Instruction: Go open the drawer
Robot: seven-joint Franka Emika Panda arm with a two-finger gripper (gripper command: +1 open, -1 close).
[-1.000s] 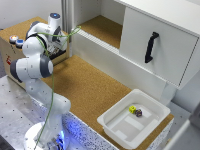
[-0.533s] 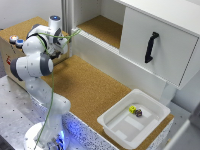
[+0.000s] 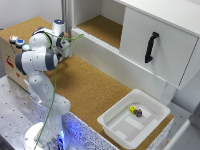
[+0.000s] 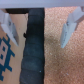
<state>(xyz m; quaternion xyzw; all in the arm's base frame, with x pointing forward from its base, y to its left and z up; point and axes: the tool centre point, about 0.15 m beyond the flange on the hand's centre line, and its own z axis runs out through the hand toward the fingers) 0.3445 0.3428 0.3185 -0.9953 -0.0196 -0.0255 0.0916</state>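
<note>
The drawer (image 3: 156, 50), a stiff white box likely sliding heavily, sits high at the exterior view's right, best hooked behind its rigid black bar handle (image 3: 151, 47), while the fingers (image 4: 68, 26) hang spread and empty, well apart from it.

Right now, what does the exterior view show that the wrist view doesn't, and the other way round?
Only the exterior view shows the drawer with its black handle, the white tray holding two small cubes, and the arm's body. Only the wrist view shows the gripper close up, its pale fingers spread apart over a dark strip. Both share the cork surface.
</note>
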